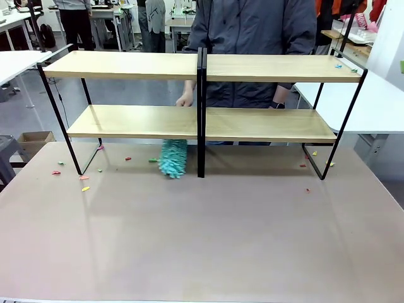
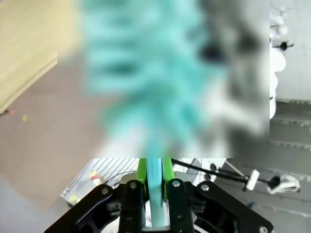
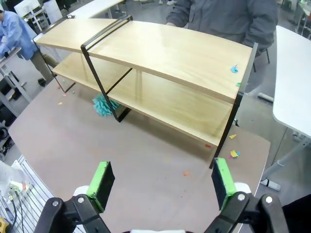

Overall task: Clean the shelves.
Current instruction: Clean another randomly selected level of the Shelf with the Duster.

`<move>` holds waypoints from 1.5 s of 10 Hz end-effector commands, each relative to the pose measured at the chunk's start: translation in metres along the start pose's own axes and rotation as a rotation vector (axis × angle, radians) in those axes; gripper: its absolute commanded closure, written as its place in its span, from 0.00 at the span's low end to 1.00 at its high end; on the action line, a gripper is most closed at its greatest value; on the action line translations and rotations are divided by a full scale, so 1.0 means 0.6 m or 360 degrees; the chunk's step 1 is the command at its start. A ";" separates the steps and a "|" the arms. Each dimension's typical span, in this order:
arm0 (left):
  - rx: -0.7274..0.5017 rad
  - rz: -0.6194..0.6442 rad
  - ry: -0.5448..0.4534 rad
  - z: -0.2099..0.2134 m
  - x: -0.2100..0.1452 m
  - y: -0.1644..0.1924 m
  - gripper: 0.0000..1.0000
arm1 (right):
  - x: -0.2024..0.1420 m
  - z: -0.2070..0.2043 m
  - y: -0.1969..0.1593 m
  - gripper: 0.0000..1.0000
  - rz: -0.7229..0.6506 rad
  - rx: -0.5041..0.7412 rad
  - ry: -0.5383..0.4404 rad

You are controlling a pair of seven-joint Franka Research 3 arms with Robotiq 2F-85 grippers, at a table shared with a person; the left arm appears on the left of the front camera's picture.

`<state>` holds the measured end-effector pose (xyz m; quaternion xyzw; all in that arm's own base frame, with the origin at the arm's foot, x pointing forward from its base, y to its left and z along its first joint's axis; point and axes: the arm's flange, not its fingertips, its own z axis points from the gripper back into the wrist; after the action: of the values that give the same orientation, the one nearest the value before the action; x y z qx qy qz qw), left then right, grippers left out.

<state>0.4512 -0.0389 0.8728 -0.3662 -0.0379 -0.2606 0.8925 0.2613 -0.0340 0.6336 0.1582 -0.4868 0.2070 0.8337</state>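
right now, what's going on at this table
The left arm's fingers are shut on the teal handle of a fluffy duster. The right arm's fingers stand open above the table, facing the shelves. Another teal duster head, held by the person behind, is on the table under the lower boards by the central upright. A person stands behind, one hand at the lower tier. Coloured scraps dot the table.

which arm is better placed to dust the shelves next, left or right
Left, likely. The left end effector is shut on the handle of a teal duster, with a board of the shelves in view beside the fluff. The right end effector is open and empty.
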 end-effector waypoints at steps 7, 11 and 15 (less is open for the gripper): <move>-0.0062 -0.0431 0.0565 -0.389 0.112 -0.207 0.88 | -0.001 -0.001 0.000 0.00 -0.0001 0.0007 -0.0006; -0.0066 -0.0383 0.0548 -0.369 0.104 -0.209 0.88 | -0.001 -0.001 0.000 0.00 -0.0001 0.0007 -0.0006; 0.0138 -0.0218 0.0512 -0.526 0.185 -0.288 0.88 | -0.001 -0.001 0.000 0.00 -0.0001 0.0007 -0.0006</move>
<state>0.4075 -0.3724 0.7747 -0.2939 0.0765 -0.3939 0.8675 0.2611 -0.0341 0.6338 0.1581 -0.4871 0.2070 0.8336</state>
